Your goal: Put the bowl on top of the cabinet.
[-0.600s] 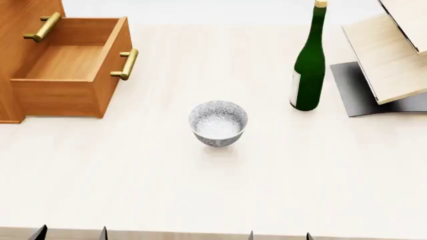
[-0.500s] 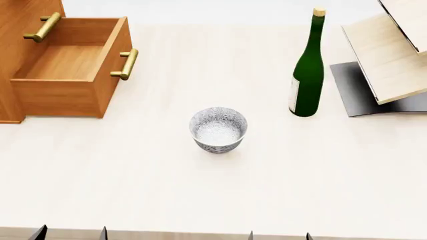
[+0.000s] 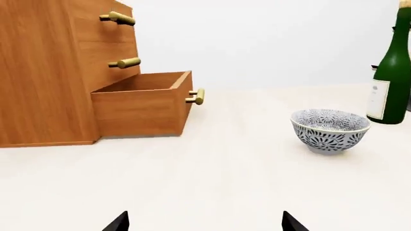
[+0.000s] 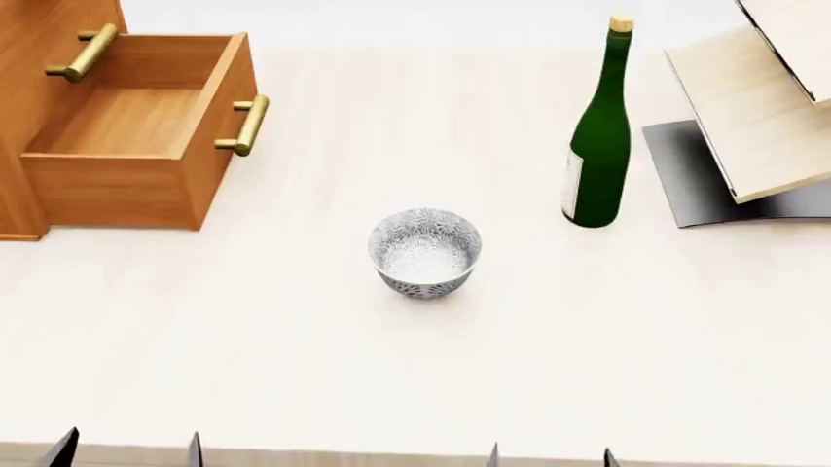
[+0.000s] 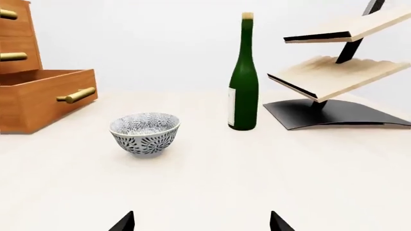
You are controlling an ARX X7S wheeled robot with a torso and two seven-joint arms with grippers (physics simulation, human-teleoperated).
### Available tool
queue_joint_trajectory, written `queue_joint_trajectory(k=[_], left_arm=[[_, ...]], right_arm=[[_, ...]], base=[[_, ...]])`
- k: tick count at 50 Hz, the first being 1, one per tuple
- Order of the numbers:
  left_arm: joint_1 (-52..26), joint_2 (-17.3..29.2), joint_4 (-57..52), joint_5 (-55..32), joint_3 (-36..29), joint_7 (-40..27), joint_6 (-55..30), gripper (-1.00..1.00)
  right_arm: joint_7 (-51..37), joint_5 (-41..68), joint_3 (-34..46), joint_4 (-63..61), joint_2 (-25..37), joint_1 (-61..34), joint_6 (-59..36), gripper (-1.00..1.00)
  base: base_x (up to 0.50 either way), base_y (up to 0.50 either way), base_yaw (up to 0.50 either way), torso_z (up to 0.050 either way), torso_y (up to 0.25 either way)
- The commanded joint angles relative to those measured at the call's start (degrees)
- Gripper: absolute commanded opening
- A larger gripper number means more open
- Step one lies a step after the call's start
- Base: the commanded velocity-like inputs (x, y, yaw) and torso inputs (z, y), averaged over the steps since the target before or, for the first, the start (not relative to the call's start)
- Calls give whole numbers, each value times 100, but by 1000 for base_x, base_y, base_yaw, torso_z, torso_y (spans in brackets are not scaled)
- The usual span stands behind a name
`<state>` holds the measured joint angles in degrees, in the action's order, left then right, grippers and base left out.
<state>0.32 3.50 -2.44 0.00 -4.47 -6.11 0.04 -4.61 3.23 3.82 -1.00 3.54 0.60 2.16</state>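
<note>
Left wrist view: the small round white bowl with a grey-blue speckled pattern (image 3: 330, 130) stands upright on the pale wooden table (image 3: 212, 173), ahead of the left gripper (image 3: 204, 222) and off toward the robot's right; only the two dark fingertips show, spread apart with nothing between them. The reddish-brown wooden cabinet with brass bar handles (image 3: 45, 72) stands well apart from the bowl on the other side, its lowest drawer (image 3: 141, 103) pulled out. Head view: the bowl (image 4: 425, 250) sits near the table's middle, clear of the cabinet (image 4: 53, 117) at far left and of the tall green glass bottle (image 4: 598, 136) at right; beyond the bottle stands a pale plywood rack on a dark-grey base (image 4: 753, 117). Both pairs of fingertips barely show at the near edge, the right pair slightly nearer the bowl's line. Right wrist view: the bowl (image 5: 145, 133) lies ahead and toward the robot's left of the right gripper (image 5: 201, 222), whose fingertips are likewise apart and empty. Judgement: no grasp has begun; being round, the bowl imposes no preferred axis, and either arm could reach it, the left being on the cabinet's side.
</note>
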Motion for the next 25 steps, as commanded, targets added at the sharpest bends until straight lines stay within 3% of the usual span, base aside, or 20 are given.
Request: queue_joint_trajectory(k=[1, 3, 4, 8, 11, 18, 25], left_arm=[[95, 104, -982, 388, -91, -84, -332, 100], [95, 120, -988, 375, -105, -101, -337, 100], [59, 187, -1669, 165, -55, 82, -843, 100], [-14, 271, -2342, -99, 29, 210, -1424, 100], [59, 366, -2515, 103, -73, 149, -1171, 100], [90, 390, -3314, -392, 221, 168, -1524, 100], [103, 412, -3304, -468, 272, 89, -1440, 100]], right_arm=[[14, 297, -158, -821, 62, 112, -240, 100], [-5, 311, -142, -827, 79, 113, -243, 100], [-54, 484, -269, -1614, 162, 170, -530, 100], [-250, 415, -324, -2485, 271, 218, -884, 100], [-288, 439, -313, -2887, 345, 257, -1078, 100], [-361, 357, -264, -3525, 527, 291, -1409, 100], [-420, 336, -256, -3648, 580, 336, -1377, 100]], base=[[188, 0, 0, 0, 0], [188, 0, 0, 0, 0], [473, 0, 0, 0, 0], [500, 0, 0, 0, 0], [500, 0, 0, 0, 0], [500, 0, 0, 0, 0], [500, 0, 0, 0, 0]])
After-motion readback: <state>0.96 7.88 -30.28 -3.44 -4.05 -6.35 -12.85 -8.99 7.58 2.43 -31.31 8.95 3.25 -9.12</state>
